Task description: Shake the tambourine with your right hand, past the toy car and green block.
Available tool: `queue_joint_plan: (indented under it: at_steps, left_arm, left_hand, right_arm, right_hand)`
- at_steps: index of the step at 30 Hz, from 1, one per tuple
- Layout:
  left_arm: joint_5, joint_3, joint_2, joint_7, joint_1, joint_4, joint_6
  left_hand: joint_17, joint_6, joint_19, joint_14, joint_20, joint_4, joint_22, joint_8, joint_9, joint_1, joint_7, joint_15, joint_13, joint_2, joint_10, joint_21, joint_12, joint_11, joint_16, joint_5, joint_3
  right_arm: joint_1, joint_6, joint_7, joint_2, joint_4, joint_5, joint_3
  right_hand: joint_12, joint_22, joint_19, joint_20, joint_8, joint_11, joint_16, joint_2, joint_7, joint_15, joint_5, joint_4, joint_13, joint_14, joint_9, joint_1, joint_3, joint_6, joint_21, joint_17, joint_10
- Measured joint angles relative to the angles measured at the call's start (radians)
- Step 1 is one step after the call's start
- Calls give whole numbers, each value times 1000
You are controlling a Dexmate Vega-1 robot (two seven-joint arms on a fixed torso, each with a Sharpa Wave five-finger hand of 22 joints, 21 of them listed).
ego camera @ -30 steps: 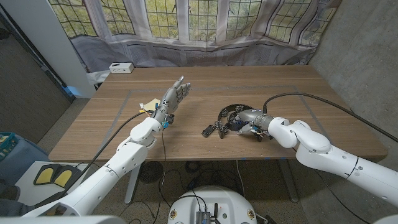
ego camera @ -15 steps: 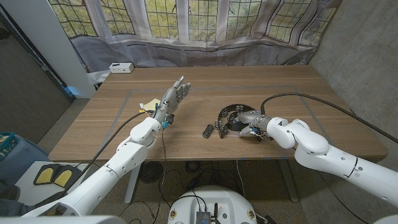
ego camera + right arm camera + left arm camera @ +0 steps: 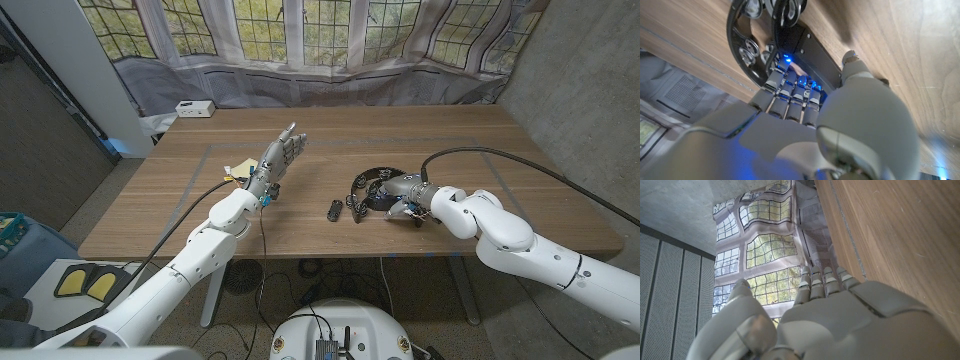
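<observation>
The black tambourine (image 3: 368, 186) with metal jingles lies on the wooden table right of centre. My right hand (image 3: 402, 192) is opening at its near-right rim. In the right wrist view the fingers (image 3: 790, 92) curl inside the tambourine's ring (image 3: 747, 35) and the thumb (image 3: 856, 67) sits outside it. A small dark toy car (image 3: 335, 209) stands just left of the tambourine. A small yellow-green piece (image 3: 238, 170), perhaps the block, shows beside my left wrist. My left hand (image 3: 279, 158) is raised over the table's left middle, fingers (image 3: 822, 282) straight and holding nothing.
A white box (image 3: 194, 108) sits at the table's far left corner. A black cable (image 3: 470, 153) runs from my right arm across the table's right side. Curtained windows stand behind the far edge (image 3: 340, 108).
My right hand and the tambourine have shifted very slightly; a small gap now shows between the tambourine and the toy car. The left hand has not moved.
</observation>
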Motion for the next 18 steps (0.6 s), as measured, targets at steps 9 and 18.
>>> queue_joint_plan:
  at_steps: [9, 18]
  left_arm:
    - [0, -1, 1, -3, 0, 0, 0]
    - [-1, -1, 1, -5, -4, 2, 0]
  left_hand:
    - [0, 0, 0, 0, 0, 0, 0, 0, 0, 0, 0, 0, 0, 0, 0, 0, 0, 0, 0, 0, 0]
    - [0, 4, 0, 0, 0, 0, 0, 0, 0, 0, -4, 0, 0, 0, 0, 0, 0, 0, 0, 0, 0]
  right_arm:
    - [-17, 11, -13, -2, -29, -10, 31]
    - [-24, 16, -35, -3, -40, -23, 43]
  right_hand:
    - [5, 0, 4, -4, 0, 0, 2, 5, 0, 0, 0, 0, -5, 0, 0, -5, 0, 0, 0, -4, 0]
    - [5, 0, -10, 5, 0, -4, 2, 3, 4, -5, 0, 0, -8, -5, 0, -17, 0, -15, -24, -13, -4]
